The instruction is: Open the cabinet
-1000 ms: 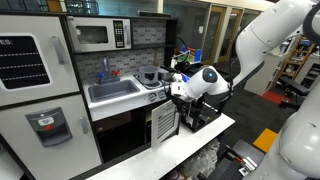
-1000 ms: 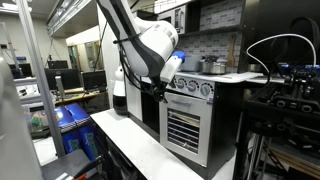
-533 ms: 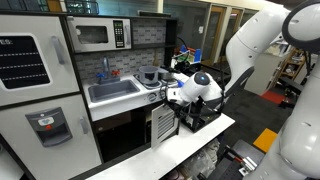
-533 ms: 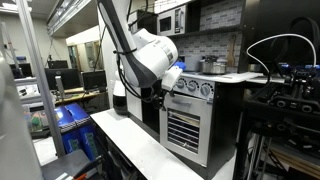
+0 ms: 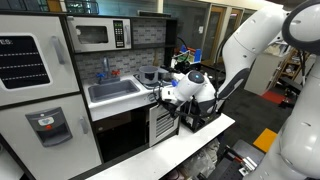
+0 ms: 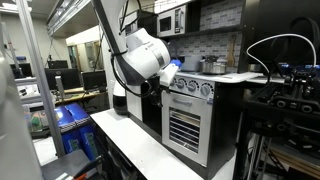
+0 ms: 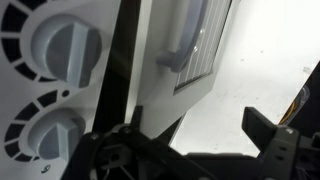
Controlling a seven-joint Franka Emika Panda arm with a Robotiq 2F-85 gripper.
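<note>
My gripper [image 7: 190, 145], jaws spread wide and holding nothing, has moved down in front of the cabinet [image 6: 187, 130] since a moment ago, level with its knobs [image 7: 60, 50].

The microwave [image 5: 95, 35] sat above the sink [image 5: 112, 92], with the fridge door [image 5: 40, 60] to their left in an exterior view. The cabinet [image 5: 163, 123] stood below the counter, right of the sink and under a row of knobs [image 6: 190, 86]. The gripper [image 5: 168, 94] hung just before those knobs, and a pot [image 6: 212, 66] stood on the top above.
</note>
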